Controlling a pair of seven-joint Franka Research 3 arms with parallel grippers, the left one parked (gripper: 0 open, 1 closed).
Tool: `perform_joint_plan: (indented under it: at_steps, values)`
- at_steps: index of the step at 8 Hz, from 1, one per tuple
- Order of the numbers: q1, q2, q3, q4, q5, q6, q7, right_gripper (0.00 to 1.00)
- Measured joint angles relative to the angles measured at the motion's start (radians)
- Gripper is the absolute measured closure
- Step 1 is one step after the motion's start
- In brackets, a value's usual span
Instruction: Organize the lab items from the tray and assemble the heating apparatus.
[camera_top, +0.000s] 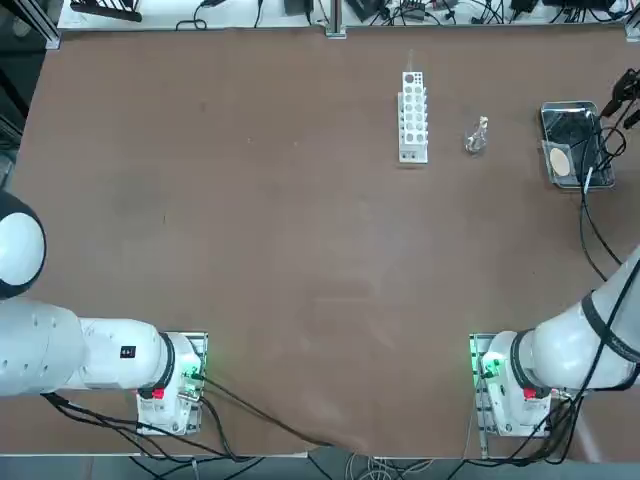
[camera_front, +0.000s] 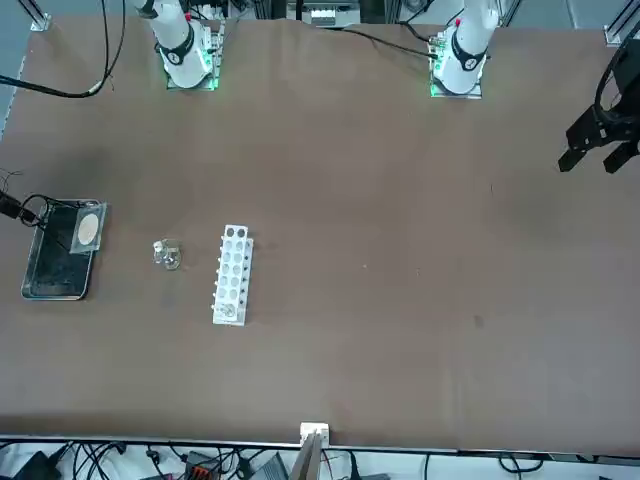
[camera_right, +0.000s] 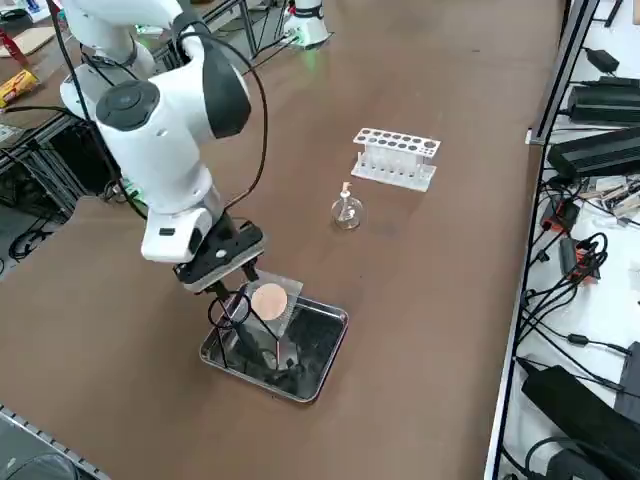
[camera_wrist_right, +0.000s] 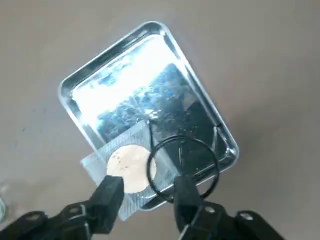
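The right tool (camera_wrist_right: 145, 196) is seen low over the metal tray (camera_wrist_right: 75, 82), its two fingers parted, with the near rim of the black wire stand (camera_wrist_right: 182, 167) between them; that ring is not yet gripped. The arm is bent downward from a raised elbow, wrist pointed at the tray. The round tan disc (camera_wrist_right: 131, 167) on its square mesh is propped on the tray's rim just beside the stand. The glass burner (camera_right: 346, 209) is placed between the tray and the white rack (camera_right: 396, 157) on the surface (camera_top: 250, 250).
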Motion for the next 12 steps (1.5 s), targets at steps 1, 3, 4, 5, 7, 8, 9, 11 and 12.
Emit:
perform_joint_plan:
  at_steps: [1, 3, 4, 5, 7, 8, 9, 11, 12]
  values:
    - [-0.013, 0.000, 0.000, -0.017, 0.011, 0.021, 0.023, 0.46]
    - [-0.034, -0.003, 0.000, -0.041, 0.078, 0.037, 0.048, 0.44]
    - [-0.036, -0.003, 0.000, -0.056, 0.102, 0.060, 0.087, 0.44]
    - [-0.035, -0.004, 0.000, -0.066, 0.110, 0.085, 0.143, 0.44]
    - [-0.034, -0.004, 0.004, -0.074, 0.118, 0.109, 0.253, 0.44]
    - [-0.033, -0.004, 0.006, -0.077, 0.126, 0.110, 0.312, 0.44]
    - [-0.030, -0.004, 0.007, -0.080, 0.128, 0.110, 0.369, 0.45]
    - [-0.027, -0.004, 0.008, -0.086, 0.128, 0.114, 0.419, 0.45]
    - [-0.027, -0.004, 0.008, -0.090, 0.129, 0.120, 0.422, 0.45]
